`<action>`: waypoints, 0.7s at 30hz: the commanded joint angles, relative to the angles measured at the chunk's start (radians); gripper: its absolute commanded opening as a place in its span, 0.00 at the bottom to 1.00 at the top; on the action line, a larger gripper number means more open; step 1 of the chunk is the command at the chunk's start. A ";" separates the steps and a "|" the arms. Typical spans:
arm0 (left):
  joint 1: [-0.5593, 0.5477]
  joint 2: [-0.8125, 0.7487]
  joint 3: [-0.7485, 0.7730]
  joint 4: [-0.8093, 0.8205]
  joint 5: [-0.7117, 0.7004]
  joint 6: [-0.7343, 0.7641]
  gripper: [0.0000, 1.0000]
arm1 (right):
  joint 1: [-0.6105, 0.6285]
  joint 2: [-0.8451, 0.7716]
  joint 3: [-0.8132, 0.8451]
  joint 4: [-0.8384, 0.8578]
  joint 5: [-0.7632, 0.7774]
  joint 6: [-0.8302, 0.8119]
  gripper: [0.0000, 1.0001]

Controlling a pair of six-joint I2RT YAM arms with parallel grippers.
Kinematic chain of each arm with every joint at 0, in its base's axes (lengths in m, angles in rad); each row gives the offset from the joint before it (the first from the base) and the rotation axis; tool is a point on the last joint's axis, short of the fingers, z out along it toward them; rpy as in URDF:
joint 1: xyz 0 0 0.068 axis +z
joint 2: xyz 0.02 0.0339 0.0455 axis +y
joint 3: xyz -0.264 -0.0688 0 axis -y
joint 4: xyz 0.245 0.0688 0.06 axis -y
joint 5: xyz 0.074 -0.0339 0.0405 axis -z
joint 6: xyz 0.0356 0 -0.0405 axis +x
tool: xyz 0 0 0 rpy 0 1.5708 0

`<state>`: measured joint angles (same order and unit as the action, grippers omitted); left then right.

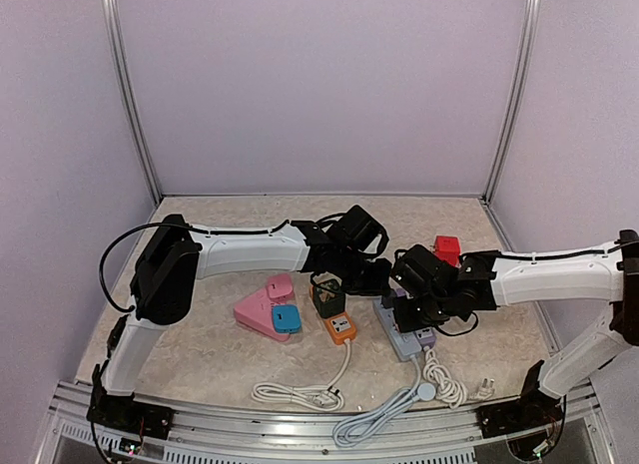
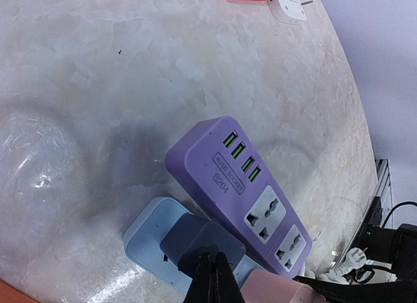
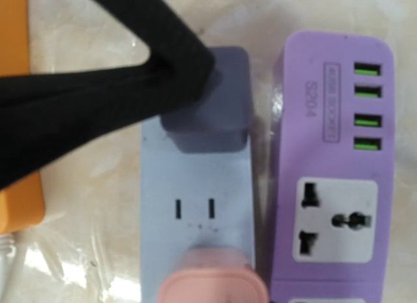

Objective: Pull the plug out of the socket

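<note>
A dark slate-blue plug (image 2: 203, 241) sits in the far end of a light blue power strip (image 2: 148, 241). A pink plug (image 2: 277, 288) sits in the same strip's near end. My left gripper (image 2: 215, 277) is shut, with its fingertips together on the top of the slate-blue plug. In the right wrist view its black fingers (image 3: 98, 88) come in from the left onto the plug (image 3: 218, 107), and the strip (image 3: 195, 205) and pink plug (image 3: 212, 283) show below. My right gripper (image 1: 427, 309) holds the pink plug; its own fingers do not show.
A purple power strip (image 2: 241, 182) with USB ports lies right against the blue strip. An orange strip (image 1: 339, 327) carrying a black adapter (image 1: 326, 296) lies to the left, then a pink and blue block (image 1: 270, 314). A red plug (image 1: 446, 248) is behind. White cables (image 1: 300, 392) coil near the front edge.
</note>
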<state>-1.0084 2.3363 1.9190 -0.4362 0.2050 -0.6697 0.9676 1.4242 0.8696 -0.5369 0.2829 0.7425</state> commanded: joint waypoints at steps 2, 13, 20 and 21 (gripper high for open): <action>-0.011 0.110 -0.086 -0.248 -0.020 0.009 0.00 | 0.032 0.019 0.098 0.020 0.159 0.014 0.00; -0.010 0.115 -0.099 -0.242 -0.013 0.009 0.00 | -0.069 -0.060 0.002 0.104 -0.006 0.010 0.03; -0.008 0.112 -0.106 -0.239 -0.014 0.009 0.00 | -0.196 -0.149 -0.096 0.203 -0.181 0.010 0.03; -0.007 0.111 -0.106 -0.239 -0.014 0.009 0.00 | -0.196 -0.148 -0.094 0.200 -0.181 0.006 0.03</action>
<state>-1.0122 2.3344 1.9011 -0.4183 0.2279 -0.6697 0.7952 1.3056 0.8043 -0.4244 0.1658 0.7502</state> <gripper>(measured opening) 0.004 0.233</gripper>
